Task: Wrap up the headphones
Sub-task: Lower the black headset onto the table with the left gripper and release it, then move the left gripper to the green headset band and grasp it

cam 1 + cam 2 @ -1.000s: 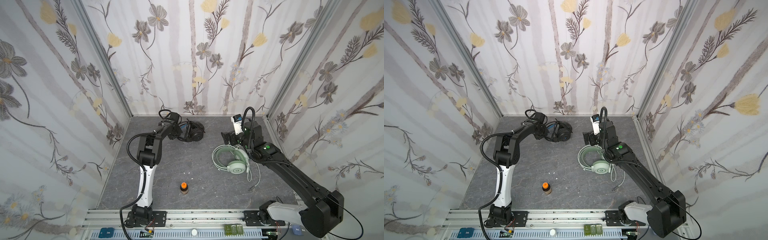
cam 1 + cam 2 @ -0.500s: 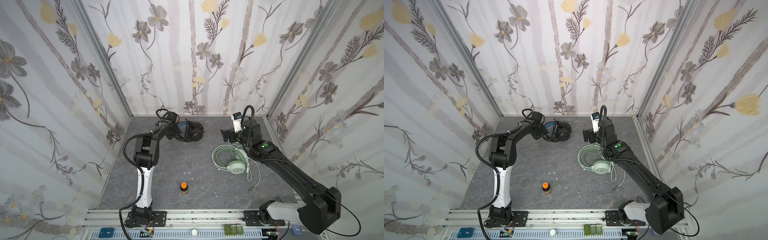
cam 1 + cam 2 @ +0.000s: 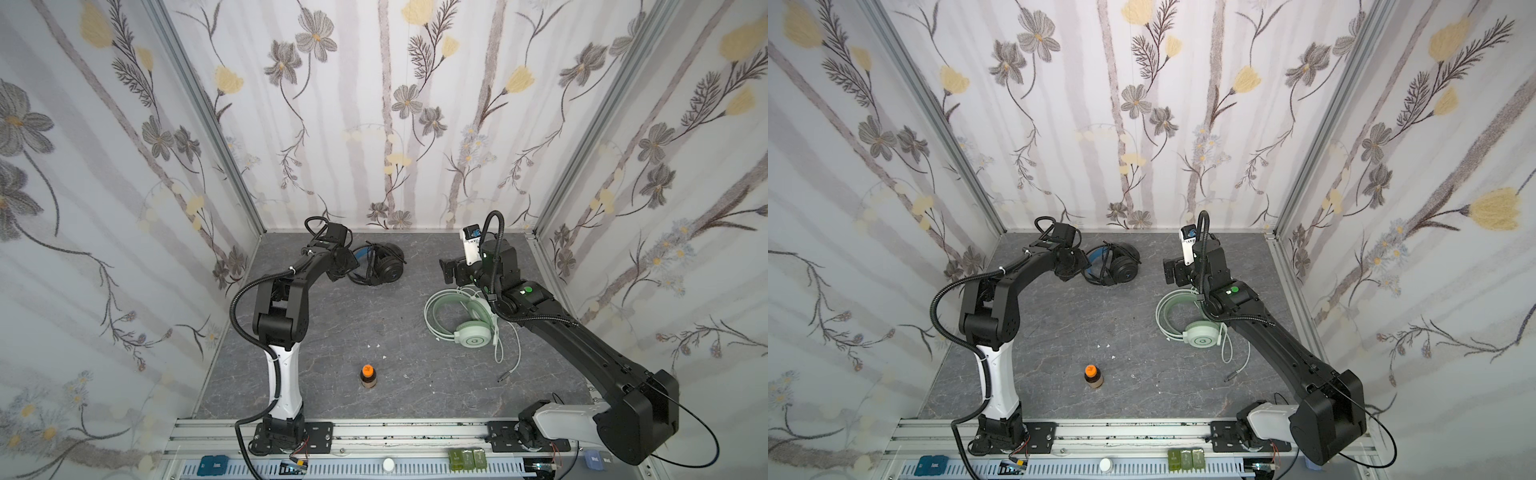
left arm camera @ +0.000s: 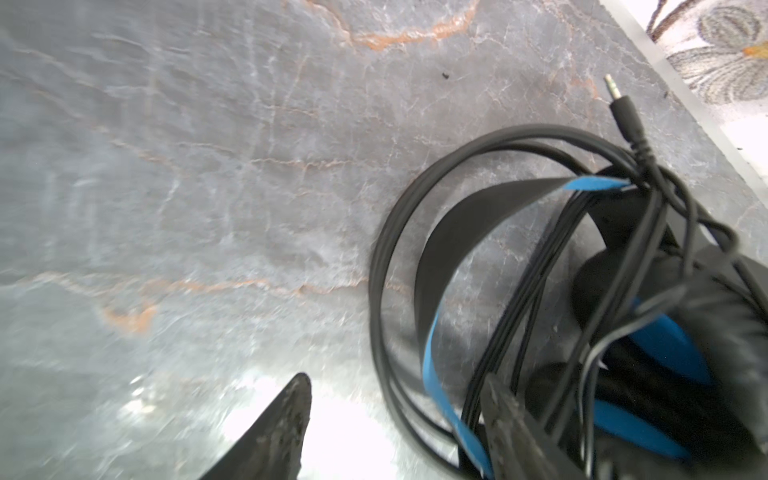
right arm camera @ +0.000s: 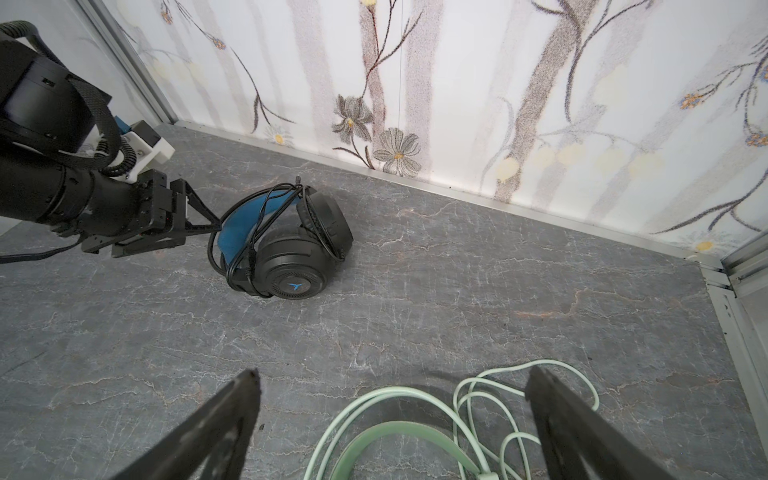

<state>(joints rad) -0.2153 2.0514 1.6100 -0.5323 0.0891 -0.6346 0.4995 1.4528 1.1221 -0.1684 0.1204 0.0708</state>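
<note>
Two light headsets, stiff bands, limp cables. Nearer, the mint green headset lies under my right gripper, jaws spread wide; I would pinch its loose cable. Farther back, my left gripper stands parted, empty, just beside the black headset, cable looped around it.

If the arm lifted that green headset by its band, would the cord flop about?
Probably: its cable lies in loose, unwrapped loops beside the mint green headphones, so it would likely dangle. The thin headband looks springy and may flex.
</note>
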